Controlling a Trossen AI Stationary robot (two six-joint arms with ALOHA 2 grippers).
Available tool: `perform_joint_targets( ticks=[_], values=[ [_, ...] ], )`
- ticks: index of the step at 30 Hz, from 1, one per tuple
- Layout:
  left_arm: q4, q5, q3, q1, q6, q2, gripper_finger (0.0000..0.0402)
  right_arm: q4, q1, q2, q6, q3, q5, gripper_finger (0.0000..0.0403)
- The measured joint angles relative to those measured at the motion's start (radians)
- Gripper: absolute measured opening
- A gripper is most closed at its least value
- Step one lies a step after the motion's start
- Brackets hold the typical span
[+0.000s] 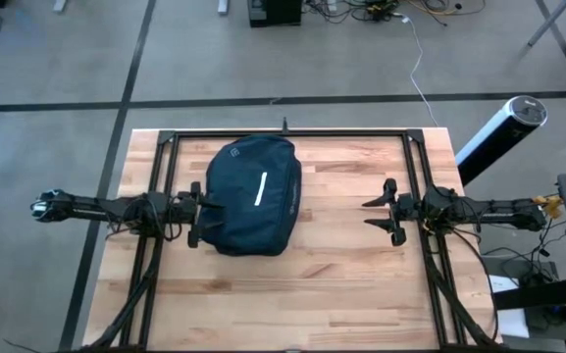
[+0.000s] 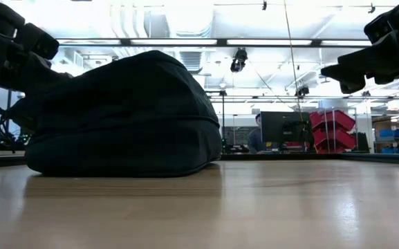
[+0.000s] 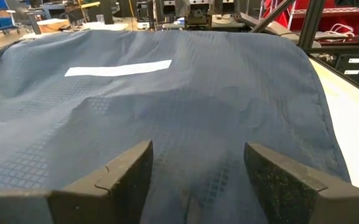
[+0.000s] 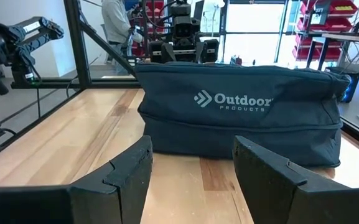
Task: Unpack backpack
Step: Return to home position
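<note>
Dark navy soft fabric backpack (image 1: 253, 196) lies on the light wooden worktop (image 1: 341, 284), left of centre and toward the far edge, white strip facing up. Left end effector (image 1: 196, 212) sits at the backpack's left edge, raised over the fabric, fingers spread apart and gripping nothing. Right end effector (image 1: 379, 213) hangs off to the right, well apart from the backpack, fingers apart, empty.

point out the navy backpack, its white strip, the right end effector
dark navy fabric backpack (image 1: 235, 211), high view, top panel
white strip (image 1: 261, 189), high view, its middle
right end effector (image 1: 367, 213), high view, between fingertips
</note>
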Motion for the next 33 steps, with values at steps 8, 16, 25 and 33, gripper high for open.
perform_joint_targets(
  ticks=[8, 16, 25, 33],
  values=[
    [0.0, 0.0, 0.0, 0.0, 0.0, 0.007, 0.0234, 0.0, 0.0, 0.001, 0.0, 0.0, 0.0, 0.0201],
    [0.0, 0.0, 0.0, 0.0, 0.0, 0.013, 0.0222, 0.0, 0.0, 0.002, 0.0, 0.0, 0.0, 0.0201],
    [0.0, 0.0, 0.0, 0.0, 0.0, 0.017, 0.0237, 0.0, 0.0, 0.006, 0.0, 0.0, 0.0, 0.0201],
    [0.0, 0.0, 0.0, 0.0, 0.0, 0.02, 0.0247, 0.0, 0.0, 0.006, 0.0, 0.0, 0.0, 0.02]
  ],
)
